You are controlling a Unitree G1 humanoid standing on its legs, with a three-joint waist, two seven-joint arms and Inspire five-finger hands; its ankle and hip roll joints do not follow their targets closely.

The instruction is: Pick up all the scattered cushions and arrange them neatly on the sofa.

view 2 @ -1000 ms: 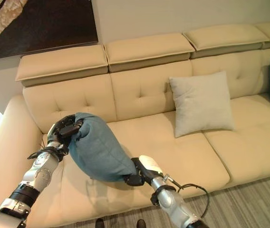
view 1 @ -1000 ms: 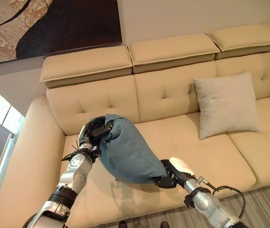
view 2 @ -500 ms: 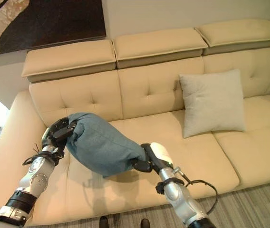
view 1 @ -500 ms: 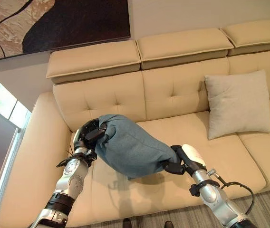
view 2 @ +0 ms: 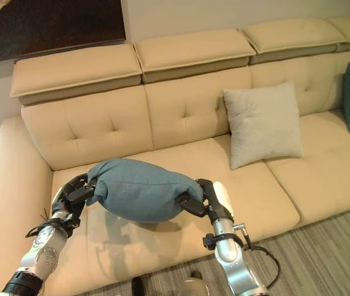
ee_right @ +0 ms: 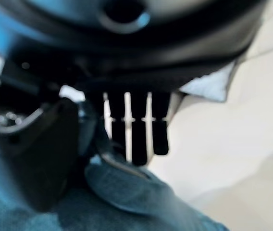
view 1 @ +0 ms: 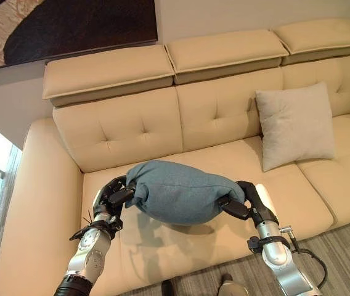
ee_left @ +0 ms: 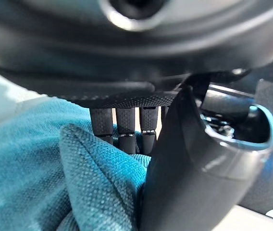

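The left hand [view 1: 114, 196] and the right hand [view 1: 241, 198] are each pinching one end of the teal cushion [view 1: 181, 199], holding it level over the sofa's [view 1: 162, 246] front left seat, its long axis running between them; the backrest is lying beyond.

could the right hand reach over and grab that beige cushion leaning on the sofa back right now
Probably not as things stand. The right hand is pinching one end of the blue cushion, with the left hand on the other end. The beige cushion sits farther right against the backrest, nothing blocking it, but the blue one must go down first.
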